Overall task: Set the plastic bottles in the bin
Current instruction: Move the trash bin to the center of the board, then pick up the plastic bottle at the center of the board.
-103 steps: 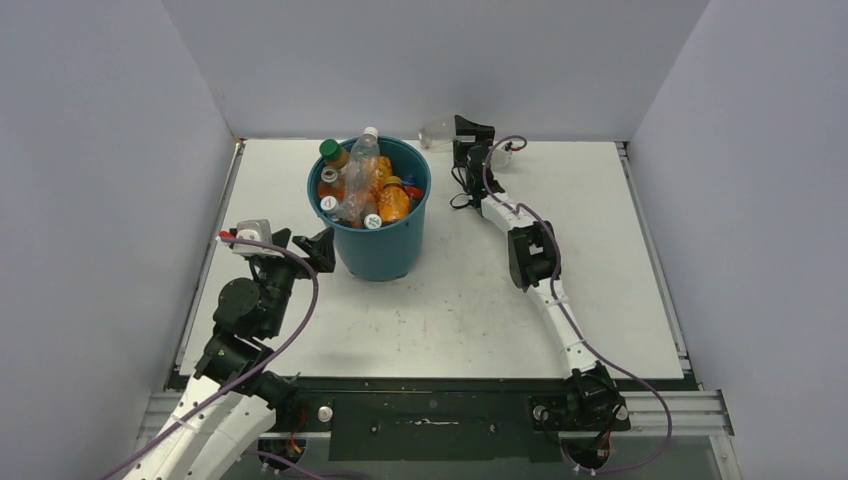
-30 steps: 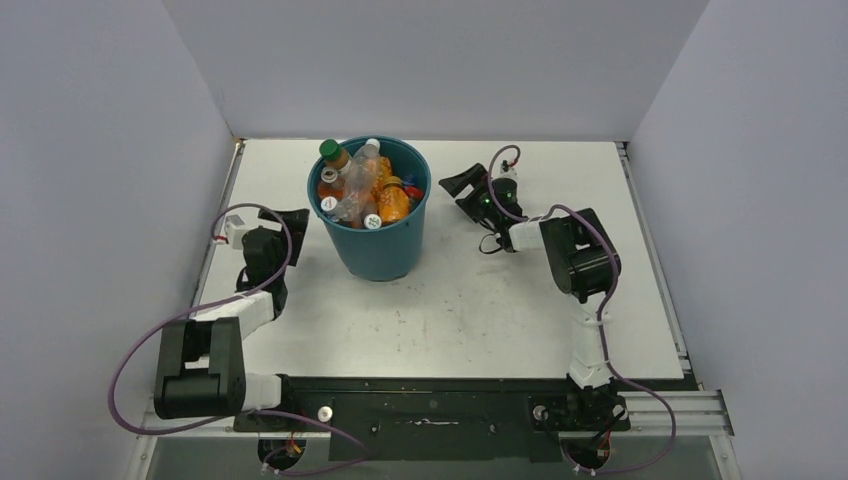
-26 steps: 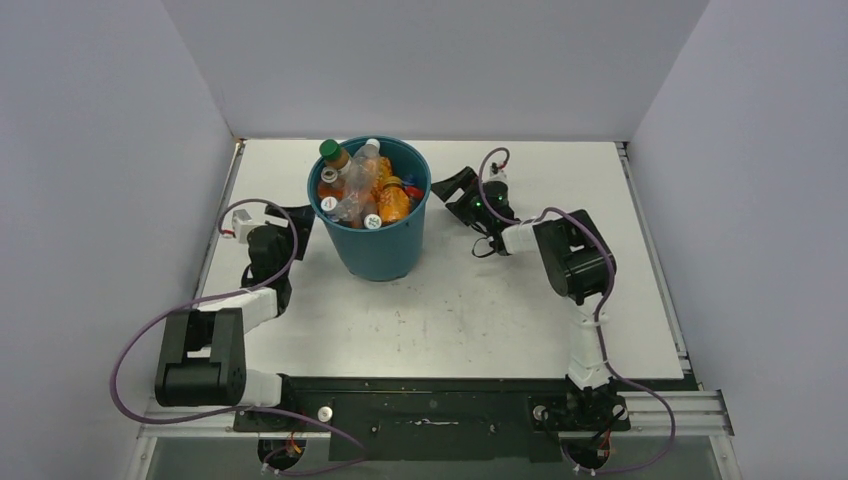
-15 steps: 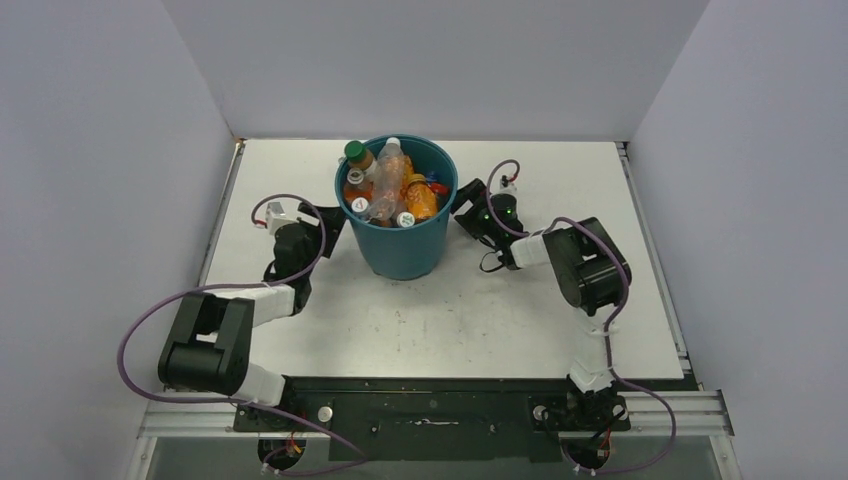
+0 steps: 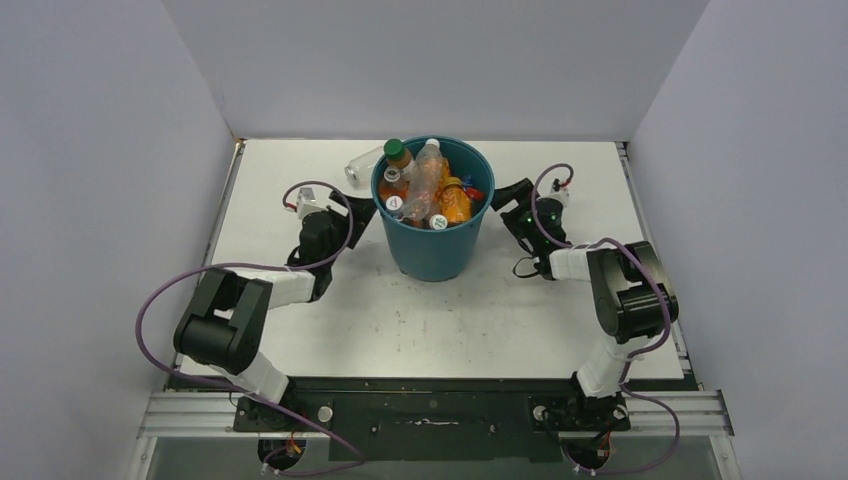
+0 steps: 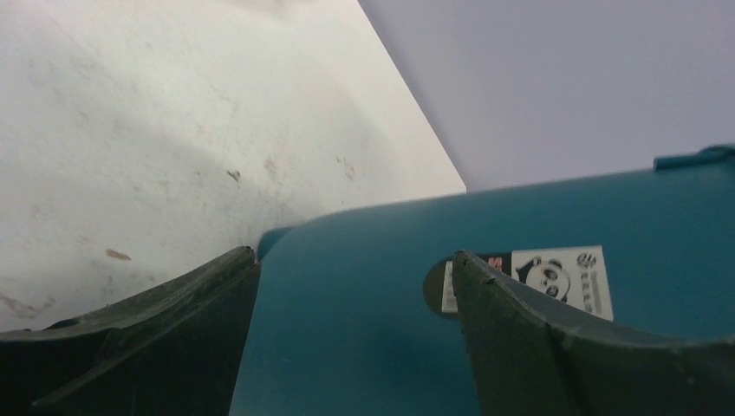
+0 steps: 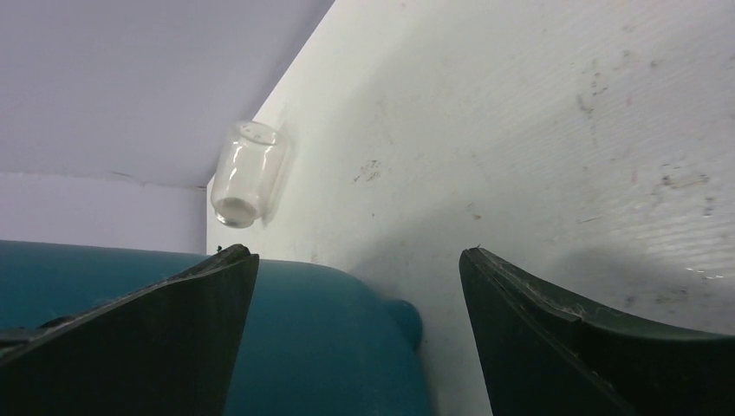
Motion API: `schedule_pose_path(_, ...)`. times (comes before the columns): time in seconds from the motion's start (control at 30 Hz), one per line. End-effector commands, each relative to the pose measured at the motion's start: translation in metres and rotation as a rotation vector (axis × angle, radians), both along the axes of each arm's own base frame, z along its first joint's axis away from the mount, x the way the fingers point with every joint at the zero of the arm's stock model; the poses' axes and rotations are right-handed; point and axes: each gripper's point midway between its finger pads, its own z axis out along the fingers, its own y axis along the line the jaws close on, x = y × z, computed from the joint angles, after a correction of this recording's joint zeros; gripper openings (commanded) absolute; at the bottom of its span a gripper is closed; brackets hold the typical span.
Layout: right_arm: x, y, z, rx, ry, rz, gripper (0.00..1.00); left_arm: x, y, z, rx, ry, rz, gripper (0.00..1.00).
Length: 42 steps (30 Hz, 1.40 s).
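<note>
The teal bin [image 5: 432, 240] stands mid-table, packed with plastic bottles [image 5: 430, 185]: clear ones, orange ones [image 5: 455, 205] and one with a green cap [image 5: 397, 150]. One clear bottle [image 5: 362, 166] lies on the table behind the bin's left side, and it also shows in the right wrist view [image 7: 247, 173]. My left gripper [image 5: 357, 214] is open against the bin's left wall [image 6: 364, 329], near its white label [image 6: 562, 279]. My right gripper [image 5: 503, 196] is open at the bin's right side [image 7: 329, 338]. Neither holds a bottle.
Grey walls close in the white table [image 5: 560, 300] at the back and on both sides. The loose clear bottle lies near the back wall. Both arms are folded low on the table, with purple cables [image 5: 160, 310] looping beside them.
The bin has slid to the right across the table. Both grippers have moved right along with it, one on each side. The clear bottle now shows behind the bin's left.
</note>
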Motion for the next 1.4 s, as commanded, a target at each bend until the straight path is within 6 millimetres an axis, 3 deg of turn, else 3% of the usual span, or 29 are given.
schedule_pose_path(0.0,-0.001,-0.023,0.024,-0.026,-0.064,-0.025,0.90,0.025,0.042,0.041,0.081,-0.085,0.127,0.81)
schedule_pose_path(0.1,-0.002,-0.043,0.026,-0.026,-0.064,-0.062,0.90,0.038,0.073,0.042,0.142,-0.046,0.205,0.84)
schedule_pose_path(0.17,-0.006,-0.056,0.028,-0.032,-0.065,-0.098,0.90,0.051,0.089,0.043,0.244,-0.009,0.225,0.88)
schedule_pose_path(0.2,-0.010,-0.059,0.030,-0.036,-0.068,-0.111,0.90,0.062,0.095,0.055,0.307,-0.015,0.226,0.91)
schedule_pose_path(0.23,-0.013,-0.062,0.031,-0.043,-0.068,-0.120,0.90,0.068,0.100,0.048,0.390,0.016,0.207,0.94)
schedule_pose_path(0.37,-0.030,-0.065,0.027,-0.055,-0.049,-0.143,0.90,0.112,0.095,0.053,0.684,0.031,0.035,0.96)
schedule_pose_path(0.47,-0.044,-0.069,0.023,-0.055,-0.043,-0.156,0.90,0.135,0.073,0.048,0.800,-0.032,-0.162,0.96)
schedule_pose_path(0.6,-0.058,-0.069,0.021,-0.082,-0.034,-0.145,0.90,0.157,0.047,0.021,0.912,-0.031,-0.455,0.96)
schedule_pose_path(0.77,-0.067,-0.061,0.026,-0.115,-0.032,-0.111,0.90,0.166,0.033,-0.016,0.966,-0.011,-0.712,0.97)
schedule_pose_path(1.07,-0.071,-0.037,0.025,-0.103,-0.023,-0.037,0.90,0.162,0.007,-0.023,1.016,-0.162,-0.867,0.96)
schedule_pose_path(1.23,-0.074,-0.038,0.017,-0.111,-0.010,-0.036,0.90,0.155,0.002,-0.054,1.066,-0.105,-0.915,0.96)
schedule_pose_path(1.37,-0.077,-0.039,0.011,-0.117,0.004,-0.036,0.90,0.155,-0.001,-0.063,1.101,-0.079,-0.935,0.96)
